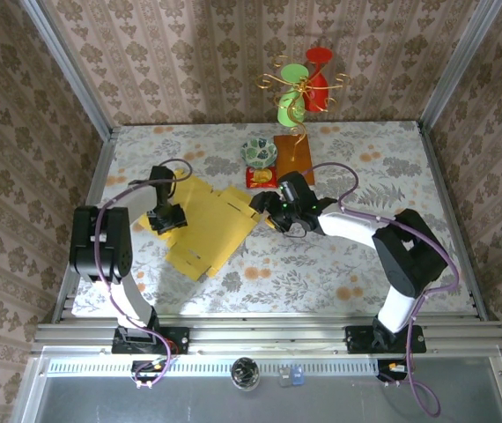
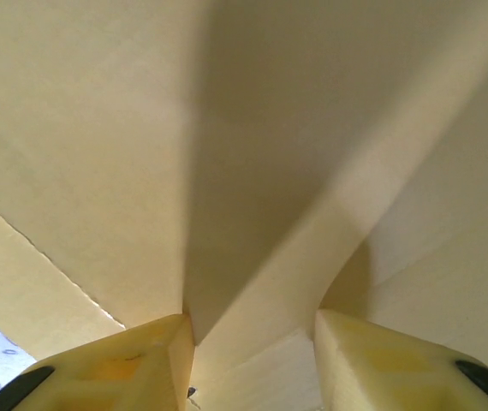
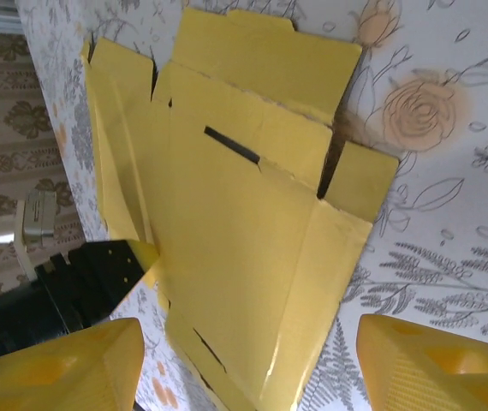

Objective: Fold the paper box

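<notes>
The left gripper sits over the left edge of the box, on the left half of the table. In the left wrist view its fingers are apart, one on each side of a raised fold of pale cardboard that runs into the gap. I cannot tell whether they press on it.

The box is an unfolded yellow sheet. It lies mostly flat and turned at an angle, between the two grippers and a little left of the table's middle. Flaps stick out along its edges. In the right wrist view the sheet shows creases, a dark slit in its far part and cut notches between the flaps. The black body of the left gripper is at its left edge.

Just beyond the box's far right corner lies a small red packet. A green patterned bowl is behind the packet, and an orange-brown board is on its right. Farther back, against the wall, stands a green and red ornament with gold curls.

The right gripper is at the right edge of the box, near the packet. Its fingers are spread wide, with nothing between them, and they point across the sheet.
</notes>
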You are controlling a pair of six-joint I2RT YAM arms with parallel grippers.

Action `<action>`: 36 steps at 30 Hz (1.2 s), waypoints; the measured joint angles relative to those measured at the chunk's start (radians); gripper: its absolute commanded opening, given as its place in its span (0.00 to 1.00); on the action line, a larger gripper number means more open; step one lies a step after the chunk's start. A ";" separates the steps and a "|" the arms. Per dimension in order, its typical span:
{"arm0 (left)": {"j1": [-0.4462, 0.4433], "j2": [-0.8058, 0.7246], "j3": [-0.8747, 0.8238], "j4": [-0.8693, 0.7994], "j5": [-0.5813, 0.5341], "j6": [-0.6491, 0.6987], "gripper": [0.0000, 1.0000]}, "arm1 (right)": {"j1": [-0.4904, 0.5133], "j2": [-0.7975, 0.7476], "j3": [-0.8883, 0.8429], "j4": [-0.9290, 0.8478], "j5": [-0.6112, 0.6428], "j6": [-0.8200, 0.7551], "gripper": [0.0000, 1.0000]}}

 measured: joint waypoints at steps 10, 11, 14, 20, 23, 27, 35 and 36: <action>-0.052 -0.009 -0.014 0.008 -0.027 0.000 0.39 | -0.077 0.121 0.018 0.064 -0.007 0.007 0.63; -0.053 -0.010 -0.014 0.008 -0.027 0.000 0.39 | -0.077 0.135 0.024 0.066 -0.008 0.008 0.62; -0.056 -0.010 -0.014 0.008 -0.030 0.000 0.39 | -0.076 0.169 0.038 0.085 -0.016 0.013 0.60; -0.061 -0.010 -0.014 0.007 -0.032 0.000 0.39 | -0.076 0.219 0.067 0.129 -0.030 0.026 0.56; -0.061 -0.009 -0.014 0.007 -0.032 0.001 0.39 | -0.076 0.229 0.067 0.141 -0.036 0.034 0.54; -0.061 -0.009 -0.014 0.007 -0.031 0.001 0.39 | -0.076 0.249 0.069 0.160 -0.045 0.042 0.51; -0.061 -0.009 -0.013 0.007 -0.031 0.001 0.39 | -0.072 0.268 0.069 0.198 -0.053 0.071 0.45; -0.061 -0.009 -0.013 0.007 -0.031 0.001 0.39 | -0.069 0.271 0.069 0.202 -0.053 0.076 0.44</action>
